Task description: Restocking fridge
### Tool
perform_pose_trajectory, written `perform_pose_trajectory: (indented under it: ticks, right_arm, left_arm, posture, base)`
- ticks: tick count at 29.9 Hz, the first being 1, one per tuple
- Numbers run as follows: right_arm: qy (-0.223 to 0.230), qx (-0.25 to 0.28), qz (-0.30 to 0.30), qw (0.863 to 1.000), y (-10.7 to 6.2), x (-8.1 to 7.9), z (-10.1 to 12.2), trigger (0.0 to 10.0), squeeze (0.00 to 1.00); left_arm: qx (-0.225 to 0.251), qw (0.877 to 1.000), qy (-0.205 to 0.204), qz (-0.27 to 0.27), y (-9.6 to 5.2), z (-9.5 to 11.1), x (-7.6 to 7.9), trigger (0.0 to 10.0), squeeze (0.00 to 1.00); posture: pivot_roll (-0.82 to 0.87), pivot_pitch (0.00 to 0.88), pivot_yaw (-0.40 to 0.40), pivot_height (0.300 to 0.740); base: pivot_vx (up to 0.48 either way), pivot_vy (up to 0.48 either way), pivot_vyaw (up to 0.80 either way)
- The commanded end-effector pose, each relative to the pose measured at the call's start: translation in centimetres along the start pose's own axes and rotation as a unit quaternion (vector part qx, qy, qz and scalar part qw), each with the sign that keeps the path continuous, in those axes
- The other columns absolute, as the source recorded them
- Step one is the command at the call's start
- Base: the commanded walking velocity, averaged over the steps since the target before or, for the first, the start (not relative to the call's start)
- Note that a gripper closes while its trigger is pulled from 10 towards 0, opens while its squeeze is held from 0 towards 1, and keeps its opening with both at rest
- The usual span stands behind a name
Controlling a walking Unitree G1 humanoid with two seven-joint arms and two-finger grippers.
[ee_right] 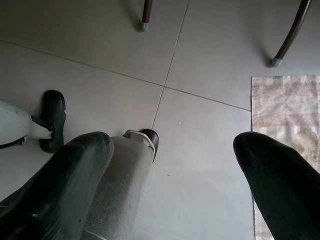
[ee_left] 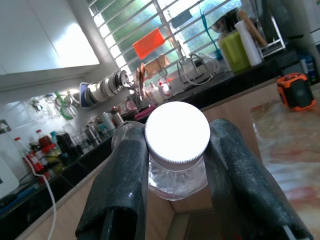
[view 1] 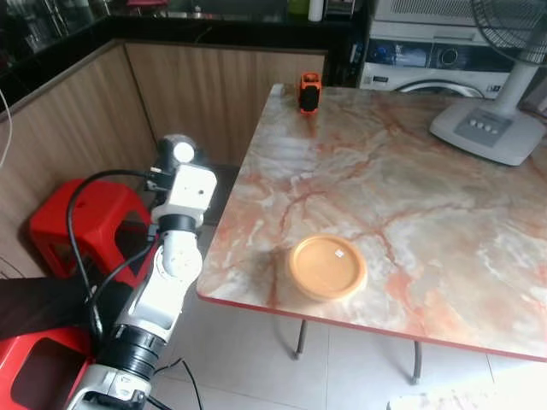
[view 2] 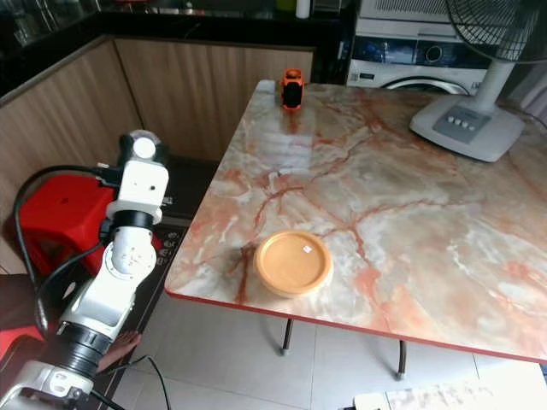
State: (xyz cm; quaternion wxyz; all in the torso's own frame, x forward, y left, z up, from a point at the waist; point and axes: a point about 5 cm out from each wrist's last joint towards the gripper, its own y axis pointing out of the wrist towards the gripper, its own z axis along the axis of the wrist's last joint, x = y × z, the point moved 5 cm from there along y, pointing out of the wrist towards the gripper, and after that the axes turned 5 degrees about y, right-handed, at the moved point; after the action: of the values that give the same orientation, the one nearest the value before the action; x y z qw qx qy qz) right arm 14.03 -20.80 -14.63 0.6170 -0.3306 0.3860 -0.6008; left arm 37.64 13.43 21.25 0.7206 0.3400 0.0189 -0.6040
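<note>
— Pointing upward with its white cap toward the wrist camera, a clear bottle [ee_left: 176, 150] is seen pinched between the two black fingers [ee_left: 122, 185] of the left gripper [ee_left: 175, 170]; is its long axis made out?

— It is held roughly upright, along the fingers, with the left arm raised beside the left edge of the surface [view 1: 444, 213], not over it. The cap is also seen atop the arm in the head views.

— What is carried on the surface?

— A marble-patterned top with a red rim is shown. A round orange lid [view 1: 326, 267] lies flat near the front edge, a small orange-and-black device [view 1: 308, 92] stands at the far corner, and a fan base [view 1: 487, 130] rests at the far right.

— And the room?

— Wooden cabinet fronts and a dark counter are seen behind, a red stool [view 1: 81, 224] at the left, a washing machine [view 1: 427, 64] beyond the surface. Much bare marble is left between lid and fan.

— The right gripper [ee_right: 175, 165]?

— It is hung low over the tiled floor [ee_right: 200, 60], fingers spread wide, nothing between them but the robot's own leg and foot far beneath.
</note>
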Motion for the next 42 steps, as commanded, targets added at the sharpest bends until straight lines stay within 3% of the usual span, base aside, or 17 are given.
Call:
perform_pose_trajectory:
  ticks: [1,18,24,42]
  right_arm:
    - [0.014,0.005,-0.005,1.0,-0.05,0.03,-0.14,10.0,0.0]
    - [0.017,0.01,-0.005,1.0,-0.05,-0.01,-0.05,10.0,0.0]
    - [0.017,0.006,-0.004,1.0,-0.03,0.02,-0.03,10.0,0.0]
    - [0.004,-0.001,0.002,1.0,0.02,-0.04,0.06,10.0,0.0]
  left_arm:
    - [0.024,1.0,0.003,0.008,0.48,1.01,-0.06,10.0,0.0]
    - [0.034,0.999,-0.008,0.012,0.83,1.22,-0.18,10.0,0.0]
    - [0.037,0.999,-0.009,0.008,0.77,1.35,-0.15,10.0,0.0]
    - [0.032,0.999,-0.028,0.012,1.05,1.38,-0.28,10.0,0.0]
  posture:
    - [0.03,0.0,-0.006,0.74]
    - [0.04,0.0,-0.007,0.74]
    - [0.04,0.0,-0.012,0.74]
    - [0.04,0.0,-0.015,0.74]
  base:
    - [0.0,0.262,0.0]
    - [0.0,0.306,0.0]
    - [0.0,0.0,0.0]
    - [0.0,0.0,-0.8]
